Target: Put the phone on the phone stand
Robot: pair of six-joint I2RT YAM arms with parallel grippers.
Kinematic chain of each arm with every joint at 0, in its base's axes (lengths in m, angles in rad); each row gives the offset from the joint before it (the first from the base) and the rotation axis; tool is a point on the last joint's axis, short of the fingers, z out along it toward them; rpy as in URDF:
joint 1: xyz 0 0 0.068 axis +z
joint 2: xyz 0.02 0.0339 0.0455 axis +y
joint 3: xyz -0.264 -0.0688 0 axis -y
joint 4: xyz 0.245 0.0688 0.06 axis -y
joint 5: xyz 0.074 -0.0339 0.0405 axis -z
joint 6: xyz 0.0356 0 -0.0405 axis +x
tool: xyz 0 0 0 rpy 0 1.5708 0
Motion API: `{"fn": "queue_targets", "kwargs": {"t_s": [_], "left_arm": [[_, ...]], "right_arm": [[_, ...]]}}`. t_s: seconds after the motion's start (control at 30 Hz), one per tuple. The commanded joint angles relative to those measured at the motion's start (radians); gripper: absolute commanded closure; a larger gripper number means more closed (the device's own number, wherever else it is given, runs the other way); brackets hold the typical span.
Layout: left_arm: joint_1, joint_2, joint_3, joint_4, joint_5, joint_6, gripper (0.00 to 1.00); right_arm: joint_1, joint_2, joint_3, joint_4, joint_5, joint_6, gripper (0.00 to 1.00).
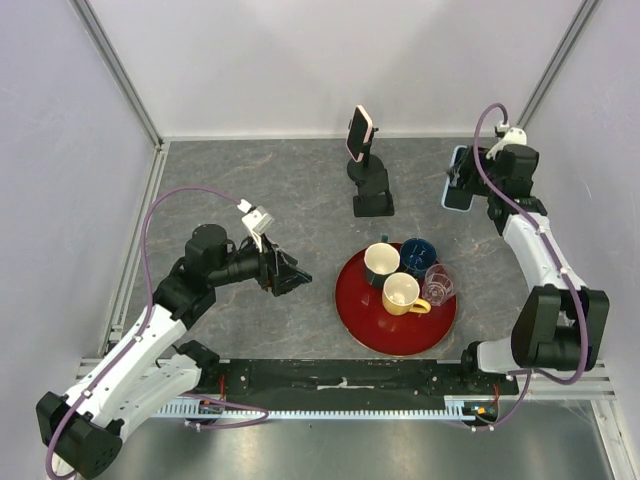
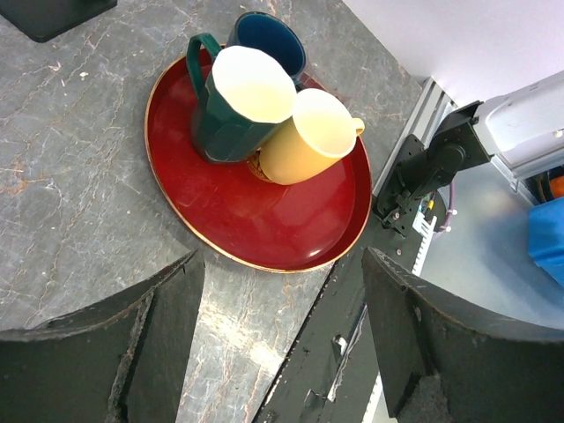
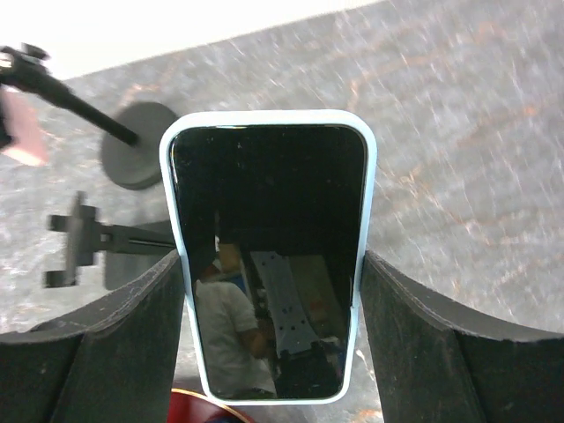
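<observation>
Phone [image 3: 269,220] gripped at far right of worktop [image 1: 300,200]
Pale-blue case [image 3: 264,117] clamped across long edges between right gripper [image 3: 273,264] fingers; phone stand [image 3: 75,251] well apart, toward centre. Judged a rigid, light slab: glass face slick and breakable, case rim grippier. Hold by rim only, clear of screen; seat gently. Left gripper [image 2: 282,264] fingers apart, empty.

**Phone gripped, stand apart**

I see the phone [image 3: 269,194], dark-screened in a pale blue case, pinched along its long edges by the right gripper [image 3: 271,273] and held off the table. The black phone stand [image 3: 75,251] sits apart from it, toward the table's middle.
</observation>
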Motion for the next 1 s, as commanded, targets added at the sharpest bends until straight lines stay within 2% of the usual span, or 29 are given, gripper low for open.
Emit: {"fn": "queue_targets", "kwargs": {"t_s": [0.0,0.2,0.23,0.37,0.6,0.8,0.97], "left_arm": [[0.014,0.004,-0.004,0.043,0.026,-0.025,0.22],[0.054,0.01,-0.003,0.052,-0.005,-0.06,0.25],[0.064,0.012,-0.004,0.066,-0.008,-0.067,0.25],[0.14,0.02,-0.006,0.106,-0.035,-0.146,0.25],[0.18,0.004,0.081,0.077,-0.074,-0.323,0.23],[0.183,-0.028,0.189,-0.04,-0.181,-0.387,0.2],[0.183,-0.048,0.157,0.051,-0.115,-0.397,0.15]], "right_arm": [[0.076,-0.077,0.131,0.023,-0.074,-0.064,1.0],[0.303,-0.132,0.205,-0.072,-0.059,-0.13,1.0],[0.372,-0.136,0.21,-0.078,-0.051,-0.139,1.0],[0.547,-0.146,0.253,-0.126,-0.002,-0.195,1.0],[0.877,-0.135,0.302,-0.261,0.128,-0.339,1.0],[1.011,-0.13,0.287,-0.318,0.204,-0.399,1.0],[1.077,-0.141,0.261,-0.325,0.208,-0.409,1.0]]}}
